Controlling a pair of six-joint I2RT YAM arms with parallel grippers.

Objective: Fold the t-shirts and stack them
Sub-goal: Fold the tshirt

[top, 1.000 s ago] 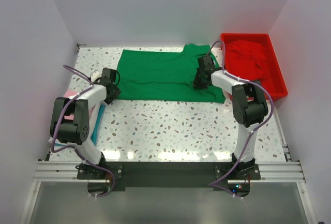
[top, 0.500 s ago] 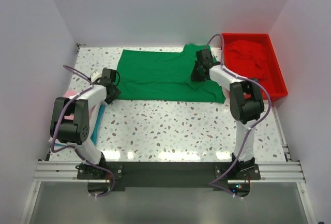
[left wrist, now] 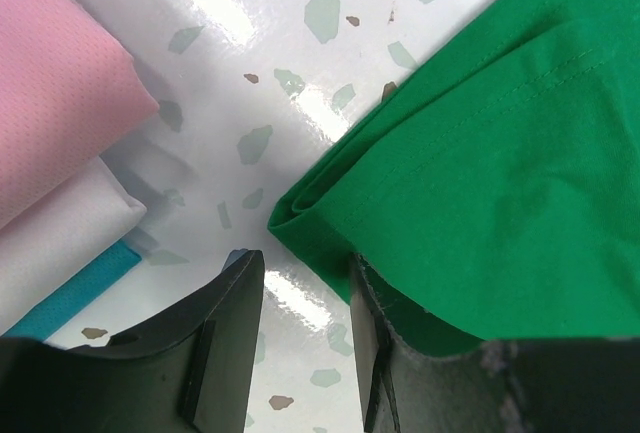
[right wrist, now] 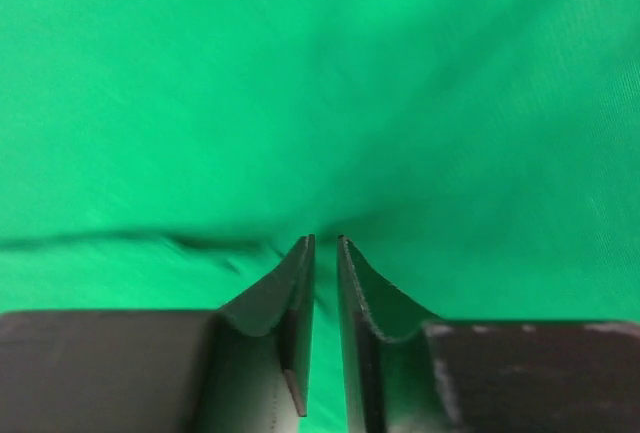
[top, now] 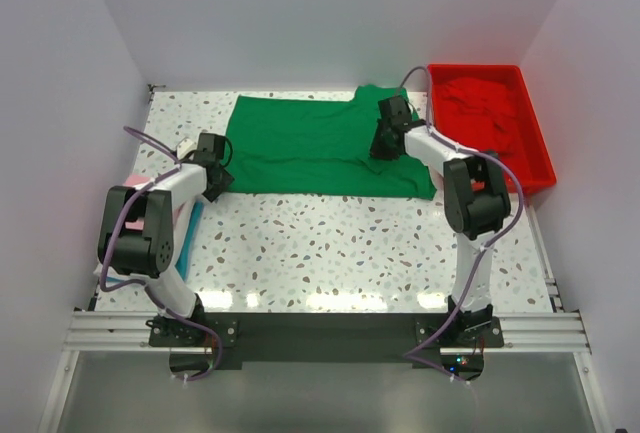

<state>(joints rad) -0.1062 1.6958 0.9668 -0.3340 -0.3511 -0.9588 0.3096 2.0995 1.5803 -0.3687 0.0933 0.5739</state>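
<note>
Moving farther back on the bright green cloth t-shirt (top: 300,143) spread on the speckled table (top: 350,243), your right gripper (right wrist: 325,243) is now slightly open over it. Your left gripper (left wrist: 303,261) sits open by its corner, ready to fold.

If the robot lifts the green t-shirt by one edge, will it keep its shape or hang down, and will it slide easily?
Probably floppy: the green t-shirt lies flat and creases gather at the right gripper, so it should droop when lifted. Likely light: its doubled corner looks thin. It may slide readily on the glossy table.
</note>
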